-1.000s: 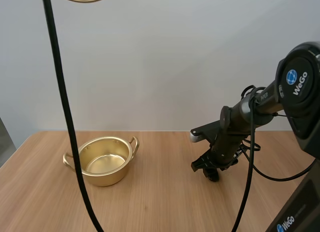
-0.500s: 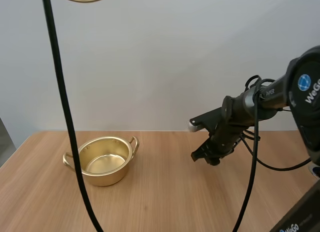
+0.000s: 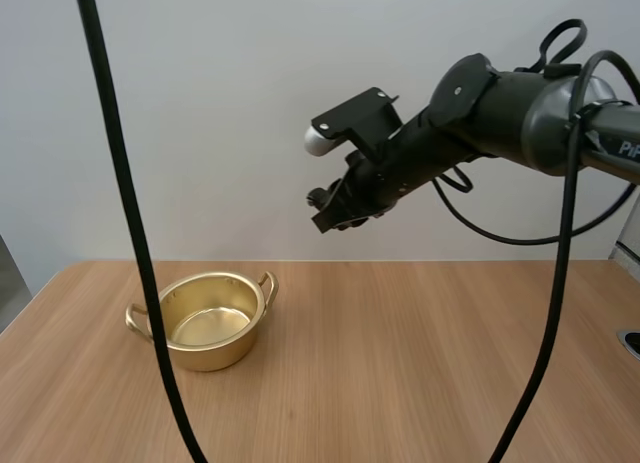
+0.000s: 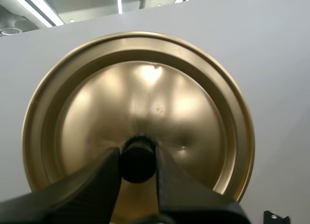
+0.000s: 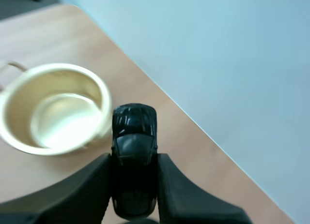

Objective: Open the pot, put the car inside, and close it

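- Clamped between the 2 fingers of the right gripper [image 5: 134, 178]: a black toy car [image 5: 134, 132], 1 finger on each flank, nose pointing away from the wrist.
- In the high view, this right gripper [image 3: 335, 205] raised high over the wooden table [image 3: 420, 373], to the right of the gold pot [image 3: 210, 358] and well apart from it.
- Pinched by the left gripper [image 4: 138, 163]: the dark knob [image 4: 138, 151] of the gold lid [image 4: 198, 108], with the lid held up in the air.
- Pot standing open on the table, 2 small handles at the rim, nothing visible inside.
- Probably the step in hand: carrying the car to the pot.
- To do it well, bring the car over the middle of the opening, not over the rim [image 5: 53, 66] or a handle.
- Then lower until the car is below the rim, and only then part the fingers.
- Better not to drop from a height: a light pot may slide, and a car on wheels may bounce or roll.
- Keep the lid aside until the right arm is out.
- Hard to make out: the car in the high view, dark against dark fingers.
- Hidden: the rear of the car between the fingers, and the near edge of the lid behind the left fingers.
- Cannot tell how high the lid is above the pot.
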Robot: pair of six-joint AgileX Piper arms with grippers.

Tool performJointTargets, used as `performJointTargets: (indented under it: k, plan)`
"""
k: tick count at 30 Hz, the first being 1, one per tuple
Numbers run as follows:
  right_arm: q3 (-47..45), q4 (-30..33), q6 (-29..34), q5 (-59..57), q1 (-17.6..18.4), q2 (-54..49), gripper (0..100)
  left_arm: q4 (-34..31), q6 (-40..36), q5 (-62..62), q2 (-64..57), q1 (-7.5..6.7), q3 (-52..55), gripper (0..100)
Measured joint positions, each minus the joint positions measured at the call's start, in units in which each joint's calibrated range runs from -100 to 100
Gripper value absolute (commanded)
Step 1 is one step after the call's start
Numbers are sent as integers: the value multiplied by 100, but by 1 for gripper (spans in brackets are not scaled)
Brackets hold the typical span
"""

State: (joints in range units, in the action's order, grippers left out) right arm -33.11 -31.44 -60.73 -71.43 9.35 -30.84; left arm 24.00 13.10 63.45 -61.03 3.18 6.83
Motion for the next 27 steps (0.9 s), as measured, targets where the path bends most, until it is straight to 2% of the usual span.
performJointTargets:
  k: [4, 8, 12, 15, 20, 27]
  plan:
    - [11, -632, -215, 552, 477, 221, 0, 15, 64, -94, -156, 0, -27, 0]
    - [11, -840, -224, 1593, 930, 647, 0, 15, 111, -107, -156, 8, -188, 0]
    - [11, -518, -224, 2447, 1381, 1267, 0, 15, 111, -115, -140, 111, -317, 0]
    - [11, -137, -224, 2995, 1656, 1757, 0, 59, 111, -116, -140, 111, -330, 0]
    - [123, 172, -224, 3572, 1823, 2586, 0, 59, 118, -116, -140, 111, -330, 0]
    - [745, 276, -224, 3393, 1823, 3587, 0, -21, 118, -116, -140, 111, -330, 0]
